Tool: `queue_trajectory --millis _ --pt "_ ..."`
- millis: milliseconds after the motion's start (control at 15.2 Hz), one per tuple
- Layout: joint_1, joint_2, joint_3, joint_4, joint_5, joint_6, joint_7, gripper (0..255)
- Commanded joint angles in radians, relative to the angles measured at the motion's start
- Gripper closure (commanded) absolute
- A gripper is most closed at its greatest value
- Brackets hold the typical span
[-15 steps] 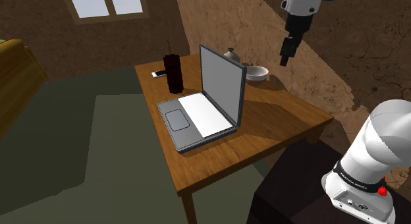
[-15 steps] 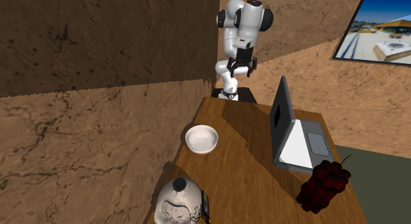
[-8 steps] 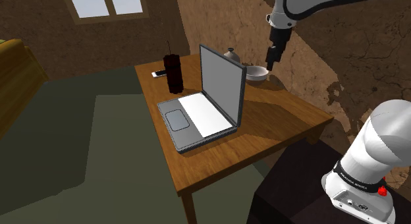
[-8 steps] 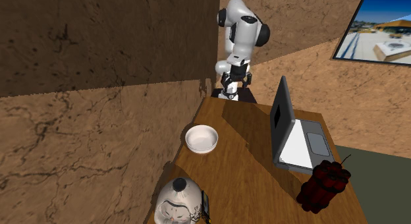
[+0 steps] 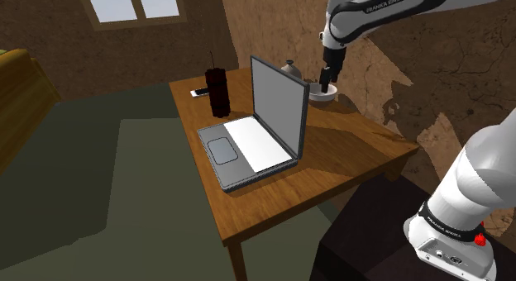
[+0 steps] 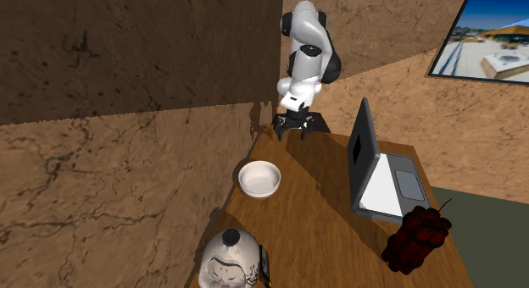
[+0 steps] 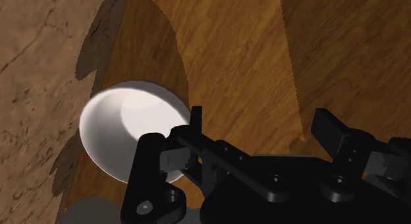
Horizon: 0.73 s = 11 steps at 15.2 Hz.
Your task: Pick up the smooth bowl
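Observation:
The smooth white bowl (image 6: 259, 178) sits on the wooden table (image 6: 322, 218) near the edge that runs along the brown wall. In the shoulder view the bowl (image 5: 328, 93) peeks out from behind the laptop screen, and my gripper (image 5: 324, 79) hangs just over it. The second exterior view shows the gripper (image 6: 292, 127) above the table on the stand's side of the bowl, black fingers spread apart. In the wrist view the bowl (image 7: 125, 127) lies beside one finger (image 7: 149, 165), outside the gap of the open gripper (image 7: 237, 132). Nothing is held.
An open grey laptop (image 5: 263, 126) stands mid-table. A dark red dynamite bundle (image 5: 217, 91) and a small flat device (image 5: 200, 92) lie beyond it. A white rounded teapot-like vessel (image 6: 229, 259) sits past the bowl. The rough brown wall (image 6: 127, 185) borders the table closely.
The arm has swung down and toward the shoulder view's left, bringing the gripper from high over the table's edge to just above the bowl. The fingers stayed open.

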Motion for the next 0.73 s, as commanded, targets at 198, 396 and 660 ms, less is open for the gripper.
queue_trajectory --millis 198,396,660 --pt "-0.016 0.187 -0.030 0.110 0.013 0.079 -0.050 0" --pt "-0.029 0.300 -0.042 0.193 0.029 0.110 -0.080 0" --pt "-0.038 0.368 -0.046 0.224 0.039 0.146 -0.093 0"
